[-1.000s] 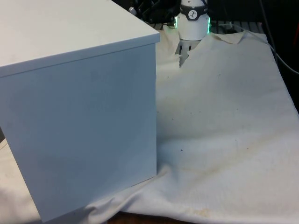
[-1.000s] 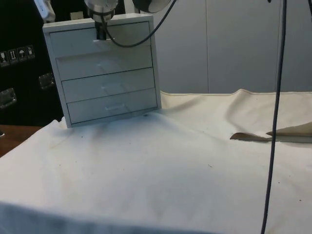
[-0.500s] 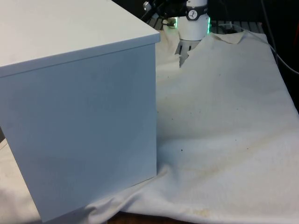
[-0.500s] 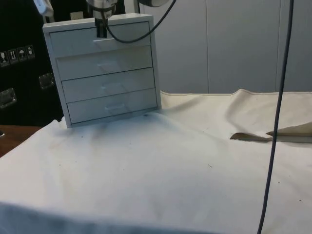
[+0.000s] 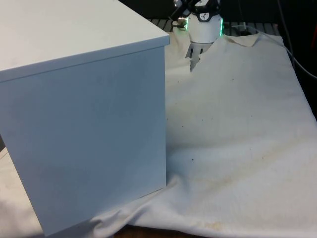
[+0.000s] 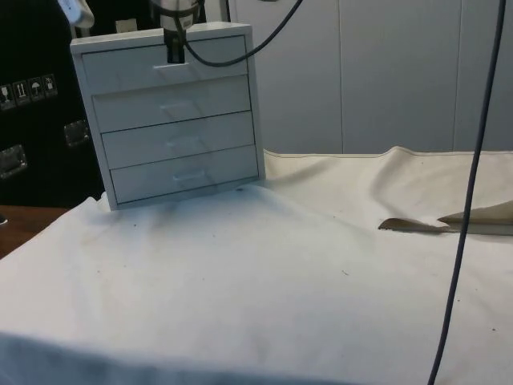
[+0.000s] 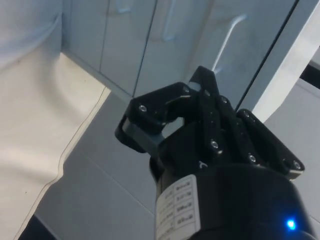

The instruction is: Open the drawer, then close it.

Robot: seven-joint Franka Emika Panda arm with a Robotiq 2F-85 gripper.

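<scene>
Four drawers of the white wooden chest (image 6: 172, 120) sit flush — none open yet; black gripper (image 6: 174, 54) at the top handle (image 6: 171, 69), grip unclear.

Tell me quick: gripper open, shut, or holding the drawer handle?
Gripper: at the top drawer's handle of the chest of drawers; grip state cannot be told.

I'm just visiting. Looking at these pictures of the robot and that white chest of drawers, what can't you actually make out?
- Front view: the chest of drawers turns its blank back and side, hiding the drawer fronts.
- Side view: the claw sits at the top drawer; whether it touches the handle is too small to tell.
- Wrist view: the claw's own body hides whether it is open or closed.
</scene>
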